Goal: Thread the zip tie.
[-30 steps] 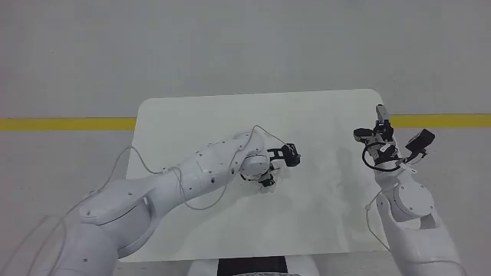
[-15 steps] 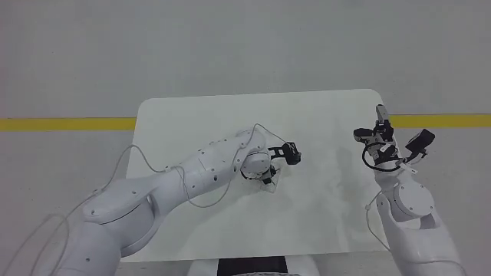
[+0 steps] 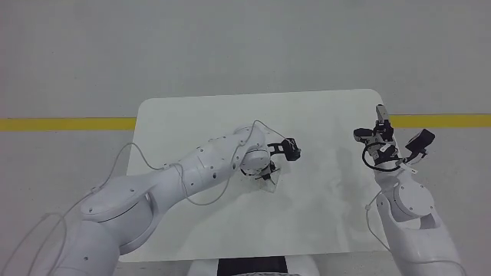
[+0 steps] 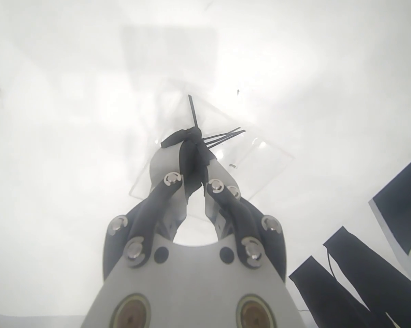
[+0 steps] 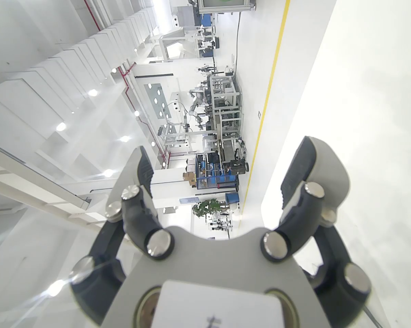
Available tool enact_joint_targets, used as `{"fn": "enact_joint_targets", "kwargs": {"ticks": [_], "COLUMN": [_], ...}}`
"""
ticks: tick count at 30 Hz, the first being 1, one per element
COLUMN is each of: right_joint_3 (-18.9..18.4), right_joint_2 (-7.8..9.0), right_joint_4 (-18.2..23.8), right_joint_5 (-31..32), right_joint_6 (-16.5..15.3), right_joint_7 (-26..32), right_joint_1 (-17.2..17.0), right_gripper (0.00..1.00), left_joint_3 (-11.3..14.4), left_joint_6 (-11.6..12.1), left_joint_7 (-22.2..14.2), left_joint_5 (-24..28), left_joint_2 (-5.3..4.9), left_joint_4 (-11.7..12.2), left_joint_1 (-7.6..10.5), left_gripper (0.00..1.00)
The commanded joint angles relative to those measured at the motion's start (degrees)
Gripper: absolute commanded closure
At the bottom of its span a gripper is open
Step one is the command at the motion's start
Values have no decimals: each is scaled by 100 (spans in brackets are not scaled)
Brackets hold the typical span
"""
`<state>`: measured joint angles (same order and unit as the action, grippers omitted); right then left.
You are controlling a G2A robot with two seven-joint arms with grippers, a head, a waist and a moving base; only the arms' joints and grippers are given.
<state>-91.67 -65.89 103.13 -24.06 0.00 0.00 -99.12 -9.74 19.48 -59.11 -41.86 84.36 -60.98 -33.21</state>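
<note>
Looking down, top view: my left gripper [image 3: 266,176] is over the middle of the white table [image 3: 169,123], with its arm stretched in from the near left side.
Top view, other arm: my right gripper [image 3: 380,133] is at the table's right edge, well apart from the left one.
Left wrist view, my grip: the two black-wrapped fingertips [image 4: 186,153] are pressed together and clamped on one end of a small bunch of zip ties [image 4: 222,136].
Left wrist view, zip ties: they are thin black strips poking out past my fingertips. One runs straight ahead and a few fan off to one side.
Left wrist view, underneath: a clear plastic sheet [image 4: 260,158] lies flat on the table right below my fingertips. The free ends of the ties reach out over it, and I cannot tell whether they touch it.
Right wrist view, my grip: the jaws stand wide apart, with their dark pads [image 5: 294,172] facing each other across the gap.
Right wrist view, beyond: the gripper points outward at a bright hall, and a yellow floor line [image 5: 273,63] runs away ahead of it.
</note>
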Motion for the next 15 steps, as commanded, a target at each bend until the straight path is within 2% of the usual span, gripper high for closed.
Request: {"fn": "enact_joint_targets", "kwargs": {"ticks": [1, 5, 8, 15], "right_joint_3": [0, 0, 0, 0], "right_joint_2": [0, 0, 0, 0], "right_joint_4": [0, 0, 0, 0], "right_joint_5": [0, 0, 0, 0], "right_joint_6": [0, 0, 0, 0], "right_joint_7": [0, 0, 0, 0], "right_joint_1": [0, 0, 0, 0], "right_gripper": [0, 0, 0, 0], "left_joint_3": [0, 0, 0, 0], "left_joint_6": [0, 0, 0, 0], "left_joint_7": [38, 150, 143, 98], "left_joint_5": [-53, -165, -187, -151], "left_joint_2": [-2, 0, 11, 30], "left_joint_4": [-9, -30, -21, 0], "left_joint_1": [-2, -51, -76, -74], "left_gripper": [72, 63, 60, 60]}}
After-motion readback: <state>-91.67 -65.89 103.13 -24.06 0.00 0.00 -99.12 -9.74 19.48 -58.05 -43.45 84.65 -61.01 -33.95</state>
